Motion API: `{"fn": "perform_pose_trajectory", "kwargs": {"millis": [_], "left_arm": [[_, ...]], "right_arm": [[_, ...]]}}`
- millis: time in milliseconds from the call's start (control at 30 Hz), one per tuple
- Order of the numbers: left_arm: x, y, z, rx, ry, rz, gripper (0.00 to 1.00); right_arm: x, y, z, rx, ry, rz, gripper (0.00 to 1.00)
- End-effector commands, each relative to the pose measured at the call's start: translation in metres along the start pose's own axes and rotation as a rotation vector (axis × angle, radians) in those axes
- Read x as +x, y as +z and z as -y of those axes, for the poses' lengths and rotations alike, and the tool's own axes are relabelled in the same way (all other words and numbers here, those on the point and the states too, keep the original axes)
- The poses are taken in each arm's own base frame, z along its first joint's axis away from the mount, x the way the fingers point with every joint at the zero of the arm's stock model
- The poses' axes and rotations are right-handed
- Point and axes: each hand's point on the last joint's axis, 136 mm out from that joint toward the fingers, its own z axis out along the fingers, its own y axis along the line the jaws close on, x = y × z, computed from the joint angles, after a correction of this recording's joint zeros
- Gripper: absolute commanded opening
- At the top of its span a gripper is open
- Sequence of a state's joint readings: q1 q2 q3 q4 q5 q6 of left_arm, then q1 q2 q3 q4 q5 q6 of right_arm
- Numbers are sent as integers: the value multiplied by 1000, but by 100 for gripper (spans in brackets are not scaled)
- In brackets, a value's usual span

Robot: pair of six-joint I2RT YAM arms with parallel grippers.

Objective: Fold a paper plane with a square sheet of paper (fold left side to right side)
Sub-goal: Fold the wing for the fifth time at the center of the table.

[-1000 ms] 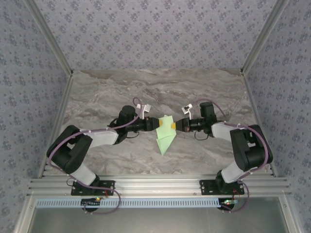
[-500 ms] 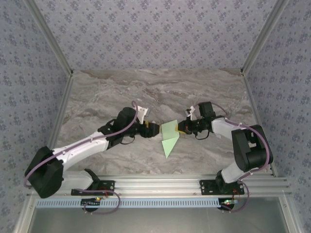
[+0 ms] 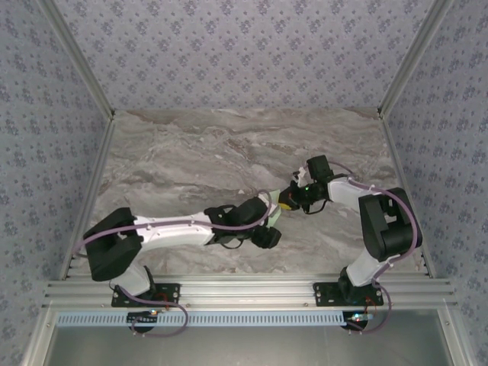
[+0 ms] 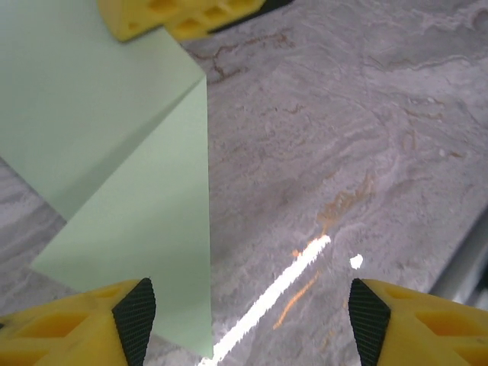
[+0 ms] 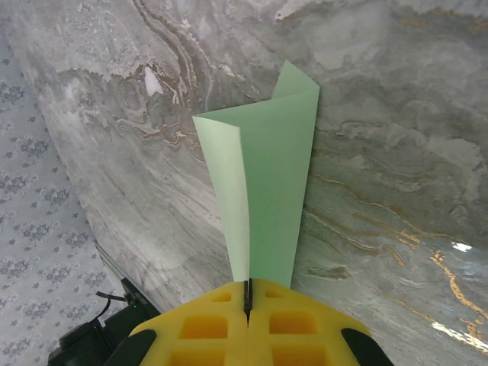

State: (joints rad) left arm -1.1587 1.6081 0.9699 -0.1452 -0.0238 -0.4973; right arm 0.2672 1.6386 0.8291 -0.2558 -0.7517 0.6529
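Top external view: the left arm [image 3: 175,226] lies low over the marble table [image 3: 191,152]. It reaches from its base at the near left edge to a dark wrist close to the middle.

Left wrist view: the left fingers [image 4: 69,328] stand wide apart, 1 yellow tip with a black pad at each lower corner, and they clamp nothing. The sheet of paper [image 4: 114,137], pale mint green and plain, spreads over the upper left of this view. 1 diagonal fold line runs across it. Its pointed lower corner falls between the 2 tips, close to the left-hand pad; whether it touches that pad I cannot tell. At the top edge the right fingers [image 4: 168,17], yellow too, sit on the paper's far end.

Right wrist view: those fingers are pressed together, and the paper's edge is caught in the seam between them. The paper runs away from the grip as a folded strip, its 2 layers parting a little at the far end. Whether that end rests on the table I cannot tell.

Top external view again: the grip sits near the middle of the table, just beside the left wrist. The right arm [image 3: 385,221] bends up from its base at the near right edge and points left.
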Motion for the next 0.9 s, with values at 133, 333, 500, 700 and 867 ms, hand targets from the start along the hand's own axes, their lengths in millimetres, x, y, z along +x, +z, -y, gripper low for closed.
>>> {"fn": "perform_pose_trajectory", "kwargs": {"millis": [133, 333, 500, 700, 867], "left_arm": [[-2, 20, -17, -219, 45, -57, 70], [3, 29, -27, -319, 54, -102, 69], [4, 33, -27, -365, 80, -115, 68], [7, 41, -29, -390, 89, -133, 64], [8, 43, -31, -404, 93, -143, 59]], "right_arm": [[0, 3, 1, 24, 43, -9, 0], [-1, 5, 2, 22, 48, -11, 0], [-1, 6, 3, 23, 50, -14, 0], [-1, 7, 2, 20, 49, -17, 0], [0, 8, 3, 24, 49, -19, 0]]}}
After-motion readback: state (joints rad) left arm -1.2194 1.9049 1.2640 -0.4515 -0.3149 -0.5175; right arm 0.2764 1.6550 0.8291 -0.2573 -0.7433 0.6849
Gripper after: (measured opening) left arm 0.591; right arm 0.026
